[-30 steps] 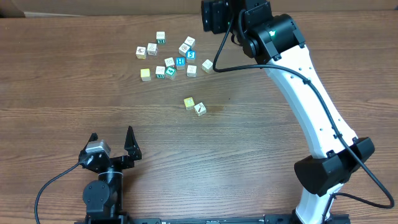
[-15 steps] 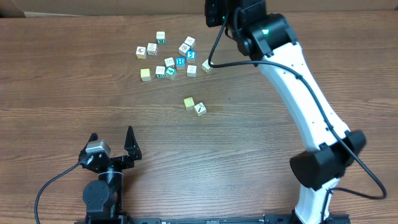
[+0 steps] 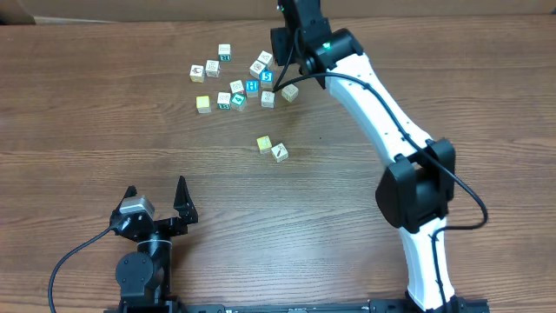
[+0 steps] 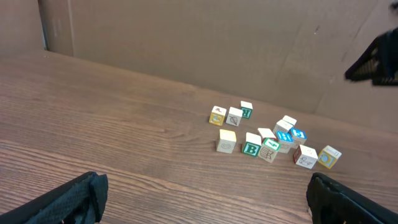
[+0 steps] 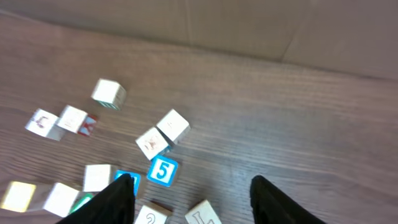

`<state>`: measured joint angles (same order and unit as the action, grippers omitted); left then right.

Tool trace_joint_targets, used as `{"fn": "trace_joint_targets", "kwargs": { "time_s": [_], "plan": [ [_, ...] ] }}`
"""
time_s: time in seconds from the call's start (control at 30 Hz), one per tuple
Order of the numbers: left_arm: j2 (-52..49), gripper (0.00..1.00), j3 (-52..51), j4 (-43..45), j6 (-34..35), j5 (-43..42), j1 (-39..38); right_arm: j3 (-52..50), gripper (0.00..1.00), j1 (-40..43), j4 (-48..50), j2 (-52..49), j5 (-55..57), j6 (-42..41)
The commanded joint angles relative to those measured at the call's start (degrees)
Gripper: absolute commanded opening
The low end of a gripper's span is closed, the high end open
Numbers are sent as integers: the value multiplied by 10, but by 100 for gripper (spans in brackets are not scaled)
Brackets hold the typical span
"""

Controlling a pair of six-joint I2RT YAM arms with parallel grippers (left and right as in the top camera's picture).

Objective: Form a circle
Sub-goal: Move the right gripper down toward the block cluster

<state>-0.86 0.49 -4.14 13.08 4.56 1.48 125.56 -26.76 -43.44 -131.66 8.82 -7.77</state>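
Nearest the base, left gripper (image 3: 156, 193): jaws spread wide, nothing between them, well above the table (image 3: 78, 148). Mid-table, the circle (image 3: 271, 148): two cubes, a yellow cube (image 3: 264, 143) and a white cube (image 3: 280, 153) with a dark mark, touching at a corner, well apart from the others. Farther back, a loose bunch of cubes (image 3: 237, 87). Right gripper (image 5: 191, 183): over the bunch's right side, fingers apart, nothing clamped

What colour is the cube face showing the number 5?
The 5 cube is blue with a white numeral; clearest in the right wrist view.
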Motion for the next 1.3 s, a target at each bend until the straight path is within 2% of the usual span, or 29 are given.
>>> {"fn": "trace_joint_targets", "kwargs": {
  "time_s": [0.0,0.33,0.57,0.8,0.9,1.13,1.27],
  "plan": [
    [6,100,-2,0,-13,-1,-3,-10,60,-3,4,-22,-17,-2],
    [6,100,-2,0,-13,-1,-3,-14,69,-2,-9,-67,-31,-14],
    [6,100,-2,0,-13,-1,-3,-14,73,5,-64,-69,-31,-12],
    [6,99,-2,0,-13,-1,-3,-14,72,3,-56,-69,-94,-17],
    [6,100,-2,0,-13,-1,-3,-14,67,-1,-45,-69,-111,-58],
    [6,100,-2,0,-13,-1,-3,-14,63,-18,-34,-75,-96,-158],
    [6,100,-2,0,-13,-1,-3,-14,63,-30,-32,-96,-85,-167]
  ]
}}
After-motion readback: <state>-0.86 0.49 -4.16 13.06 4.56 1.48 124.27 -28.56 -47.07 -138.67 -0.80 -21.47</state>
